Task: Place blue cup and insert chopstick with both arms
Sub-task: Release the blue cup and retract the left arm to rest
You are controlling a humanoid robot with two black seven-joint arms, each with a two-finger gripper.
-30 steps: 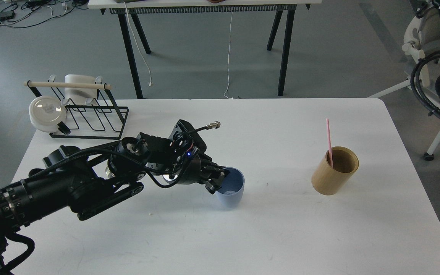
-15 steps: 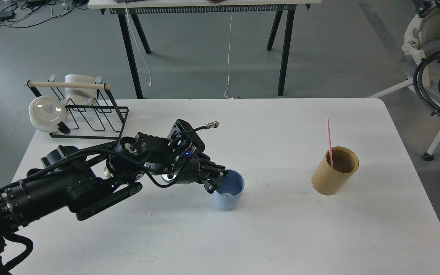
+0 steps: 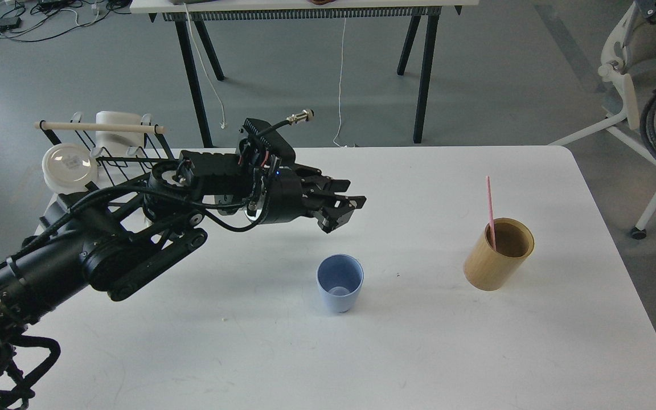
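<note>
The pale blue cup (image 3: pixel 339 289) stands upright and empty on the white table (image 3: pixel 419 353), near the middle. My left gripper (image 3: pixel 344 209) hangs in the air above and behind it, open and empty, clear of the cup. The pink chopstick (image 3: pixel 490 210) stands leaning in the tan wooden holder (image 3: pixel 497 254) at the right of the table. My right gripper is out of view; only cables of the right side show at the far right edge.
A black wire rack (image 3: pixel 128 171) with a pale wooden rod, a white cup and a white lid stands at the table's back left corner. A second table's black legs (image 3: pixel 419 74) stand behind on the grey floor.
My left gripper has let go of the blue cup's rim and risen up and back. The cup now stands free on the table.
</note>
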